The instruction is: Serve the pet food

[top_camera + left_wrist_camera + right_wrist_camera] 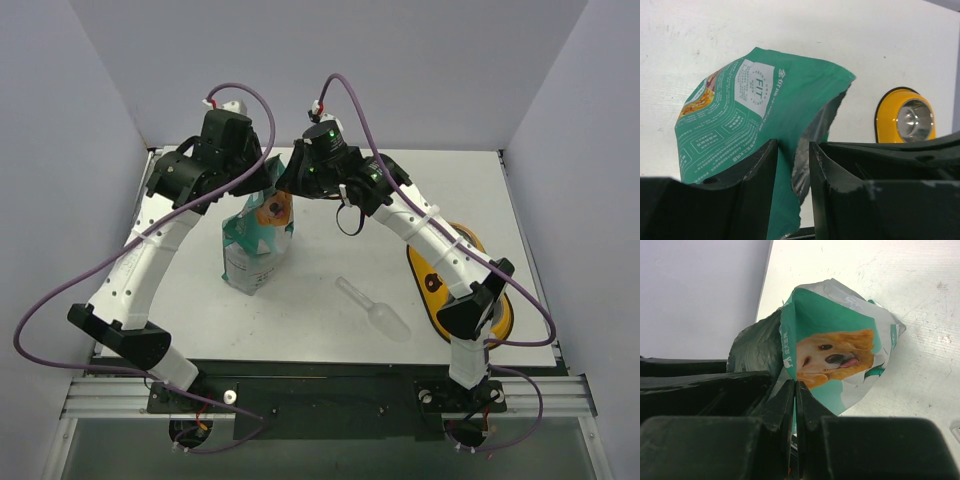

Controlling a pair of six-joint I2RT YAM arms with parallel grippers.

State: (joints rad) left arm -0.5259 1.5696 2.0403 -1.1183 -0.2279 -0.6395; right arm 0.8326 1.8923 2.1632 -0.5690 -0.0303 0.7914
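Risk: the left hand point(792, 146) has its jaws parted, with the torn rim of the bag point(255, 250) loose between them. Only the right hand point(792, 387), pinched shut on the rim at the bag's 1 o'clock side, steadies it, so it could sag or topple. The pet food does not show and is judged to be inside the bag. Both arms arch inward, wrists meeting over the bag's mouth. The bowl point(887, 125) sits well apart at 3 o'clock.

Glossy foil-lined bag point(255, 245), clear smooth plastic scoop point(375, 308).
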